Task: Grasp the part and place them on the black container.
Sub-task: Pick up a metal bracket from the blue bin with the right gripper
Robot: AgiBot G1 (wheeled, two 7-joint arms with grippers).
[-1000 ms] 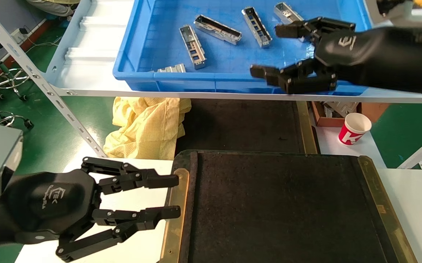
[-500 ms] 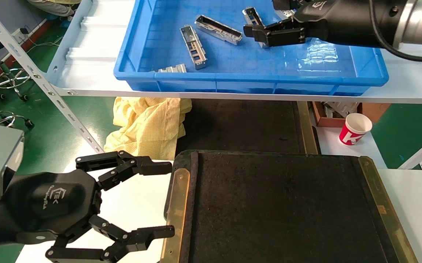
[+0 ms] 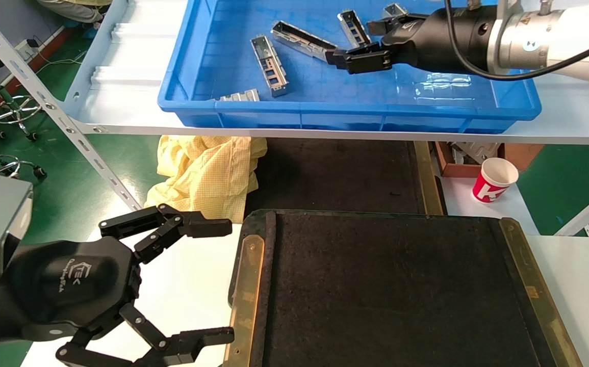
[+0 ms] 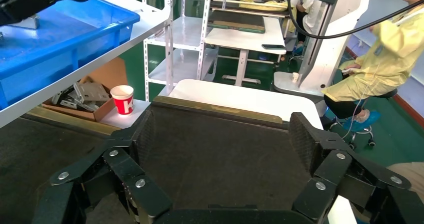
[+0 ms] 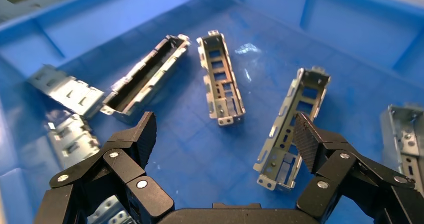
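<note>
Hovering over the blue crate (image 3: 355,109) at upper right of the head view, jaws apart and empty, the right gripper (image 5: 225,131) should centre on the part (image 5: 292,126) and descend squarely astride its long sides before closing, while the left gripper (image 3: 218,278) idles open beside the black container (image 3: 386,290).

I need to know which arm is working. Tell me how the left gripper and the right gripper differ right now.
The right gripper reaches into the blue crate on the shelf, over the parts; the left gripper hangs low beside the black container, by its brass edge strip. The right gripper has parts under its jaws; the left has only tray surface. Both have open, empty jaws.
</note>
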